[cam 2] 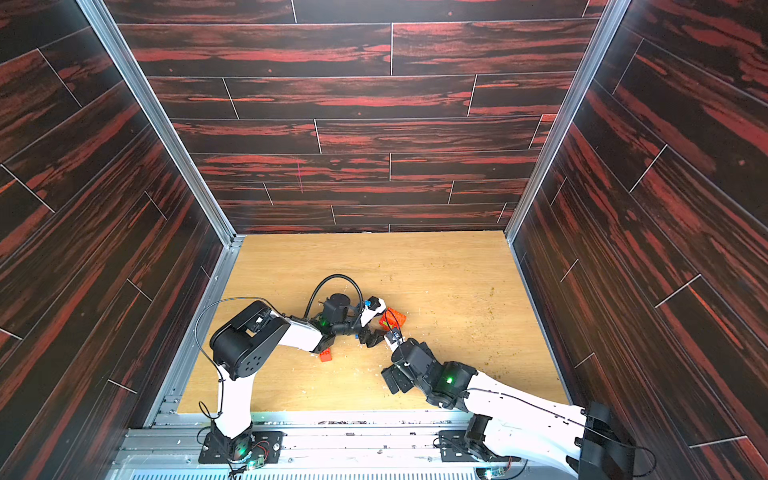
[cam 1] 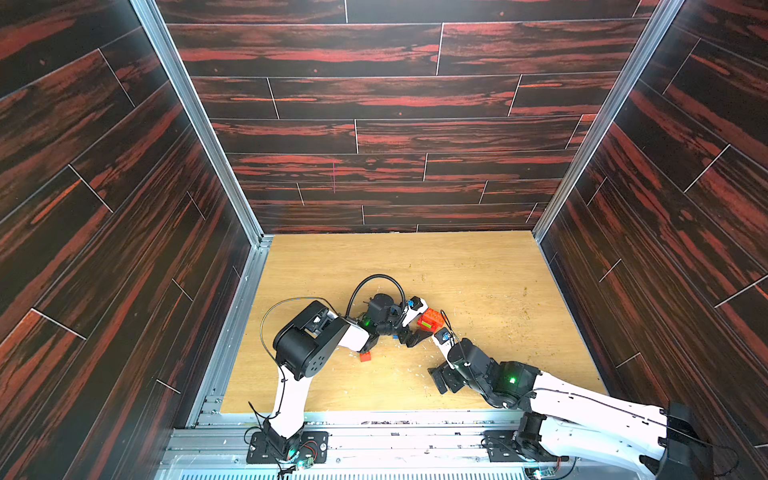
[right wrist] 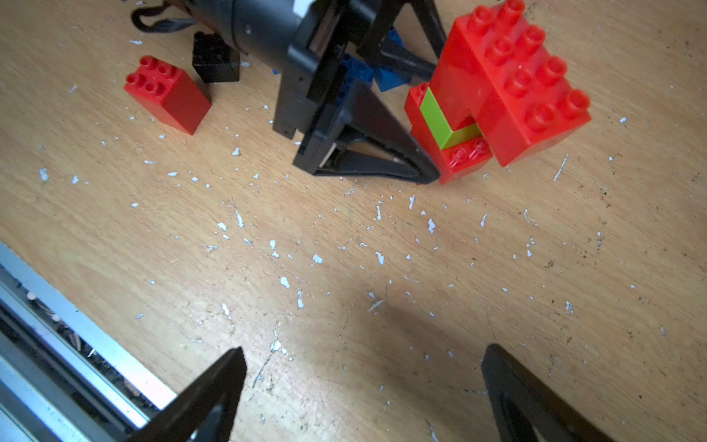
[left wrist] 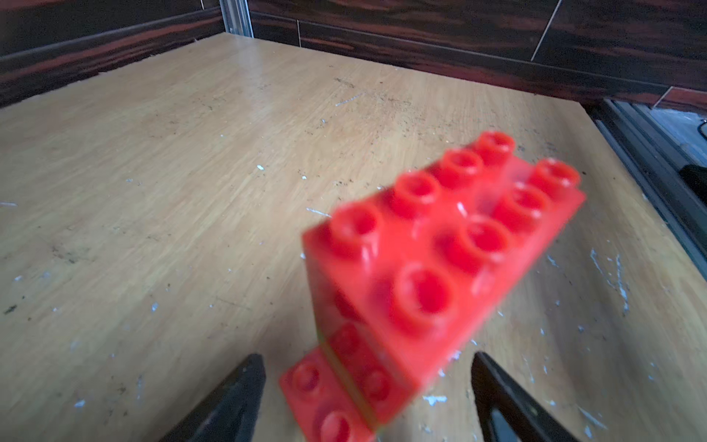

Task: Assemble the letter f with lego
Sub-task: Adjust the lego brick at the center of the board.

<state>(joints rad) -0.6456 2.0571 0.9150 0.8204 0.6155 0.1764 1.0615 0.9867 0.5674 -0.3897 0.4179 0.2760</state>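
Behind the left gripper (left wrist: 367, 358) we catch only slivers of the blue bricks (right wrist: 390, 78), and the black brick (right wrist: 216, 57) is partly covered by the arm. Up close, the red stack (right wrist: 497, 88) blurs. It rests near the middle of the table (right wrist: 344, 248), its red bricks stepped, a lime green brick (right wrist: 436, 118) sandwiched low. We see the left fingers spread astride it, one tip touching its base. The right gripper (right wrist: 365, 348) hangs wide and empty. One red brick (right wrist: 168, 95) lies apart.

blue bricks (right wrist: 396, 78) half hidden, red stack (left wrist: 440, 260) blurred
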